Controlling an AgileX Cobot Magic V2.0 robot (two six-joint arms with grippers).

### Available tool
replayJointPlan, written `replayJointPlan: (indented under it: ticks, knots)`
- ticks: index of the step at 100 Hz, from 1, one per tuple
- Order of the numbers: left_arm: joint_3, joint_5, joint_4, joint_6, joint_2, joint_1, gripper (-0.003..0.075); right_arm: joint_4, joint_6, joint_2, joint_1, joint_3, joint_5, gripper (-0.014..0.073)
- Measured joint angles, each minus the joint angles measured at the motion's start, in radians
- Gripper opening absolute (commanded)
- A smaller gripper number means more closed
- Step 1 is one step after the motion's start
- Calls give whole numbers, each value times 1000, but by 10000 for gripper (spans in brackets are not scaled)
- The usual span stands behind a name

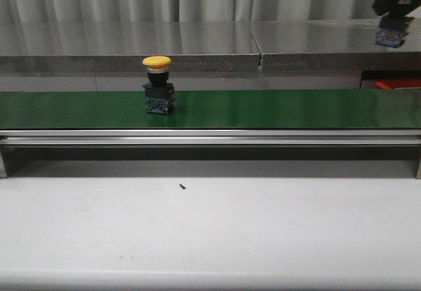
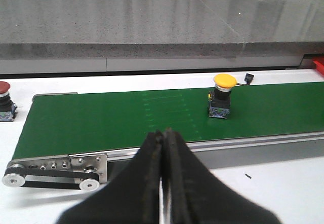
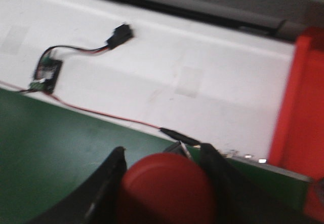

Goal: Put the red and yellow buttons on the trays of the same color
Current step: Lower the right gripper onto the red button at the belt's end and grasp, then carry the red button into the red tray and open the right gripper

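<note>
The right claw (image 3: 164, 183) grips a blurred red round-capped button (image 3: 167, 191) beside a cut-off red plastic tray (image 3: 298, 107), the left claw (image 2: 164, 148) pressed shut with nothing in it, while a yellow mushroom-capped button (image 1: 158, 83) stands on the green conveyor belt (image 1: 296, 108).

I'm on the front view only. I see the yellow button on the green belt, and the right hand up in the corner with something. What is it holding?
Observer: The right hand is shut on a red button; its red cap shows between the fingers in the right wrist view.
Operator: And the left hand? I can't see it at all.
Observer: The left hand is shut with nothing in it, on the near side of the green belt.
Operator: Any buttons outside my view?
Observer: Yes, a second red button stands on the white surface just off the end of the belt, in the left wrist view.
</note>
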Motion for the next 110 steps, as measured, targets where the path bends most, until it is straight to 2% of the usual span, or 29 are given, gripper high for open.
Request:
replayJointPlan:
  ticks: [24,50,103,110]
  knots:
    - [0,0,0,0,0,0,-19,-8,6,164,-150,-225,28,94]
    - [0,0,0,0,0,0,-19,-39,7,365,-198,-438,49,94]
    - [0,0,0,0,0,0,-19,-76,9,547,-198,-486,-40,94]
    - [0,-1,0,0,0,0,-19,-76,9,561,-198,-486,-43,120]
